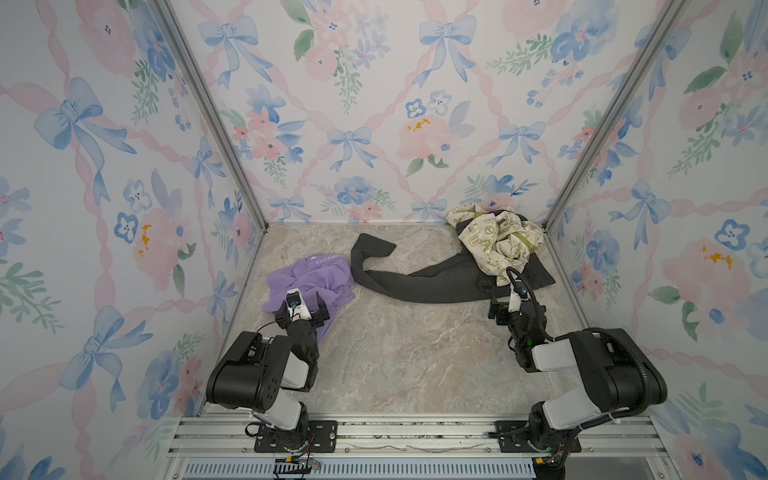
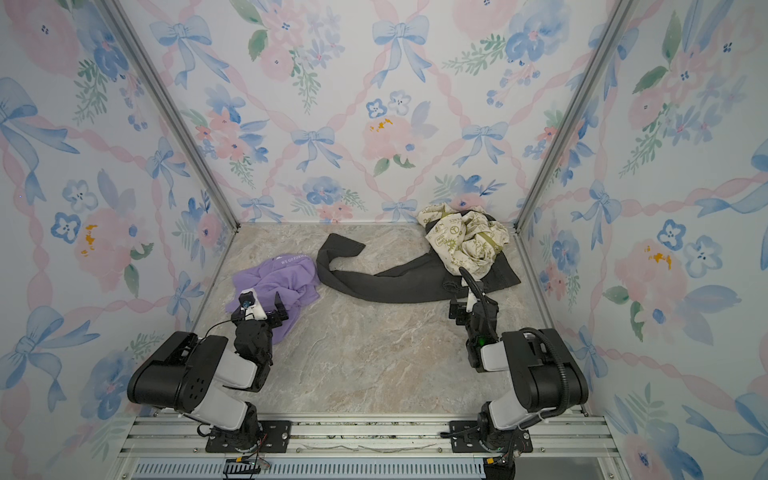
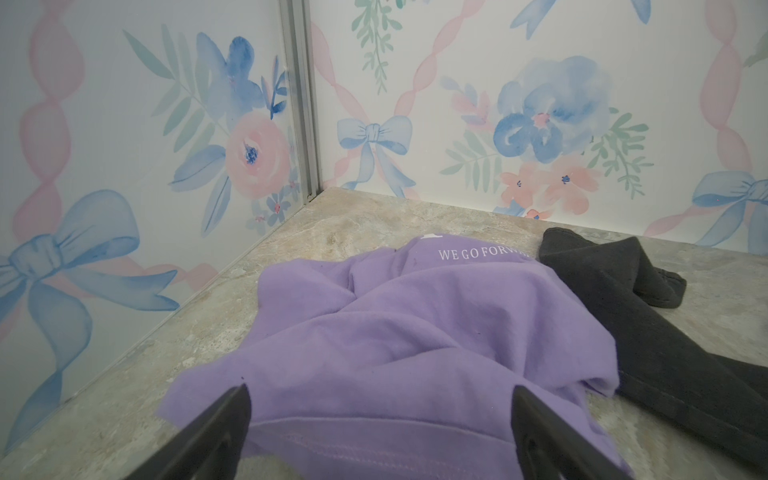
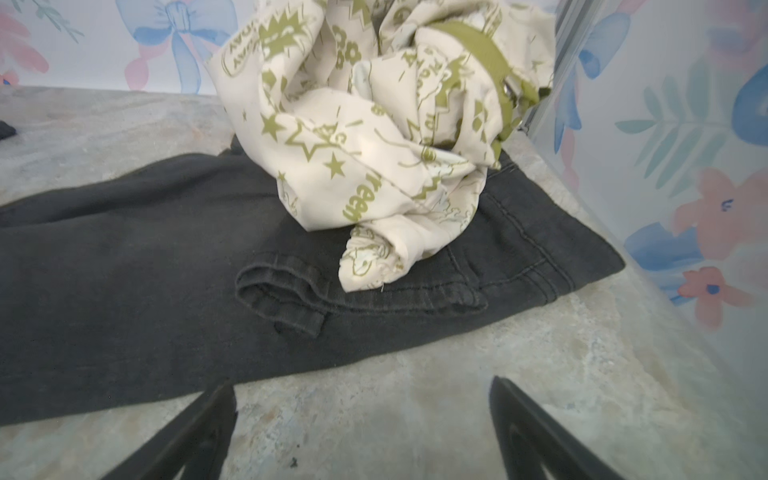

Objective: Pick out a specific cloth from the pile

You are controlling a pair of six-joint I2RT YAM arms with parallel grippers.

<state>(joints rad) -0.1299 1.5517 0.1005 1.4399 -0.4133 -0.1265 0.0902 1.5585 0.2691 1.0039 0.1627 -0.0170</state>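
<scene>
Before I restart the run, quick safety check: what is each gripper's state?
Left gripper: open over the lavender cloth, nothing gripped.
Right gripper: open over bare table beside the dark grey garment, holding nothing.

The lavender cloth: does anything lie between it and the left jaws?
Nothing visible does. The lavender cloth lies uncovered, directly under the open left jaws. The dark grey trousers only lie beside it, and the cream printed cloth sits on their other end.
</scene>
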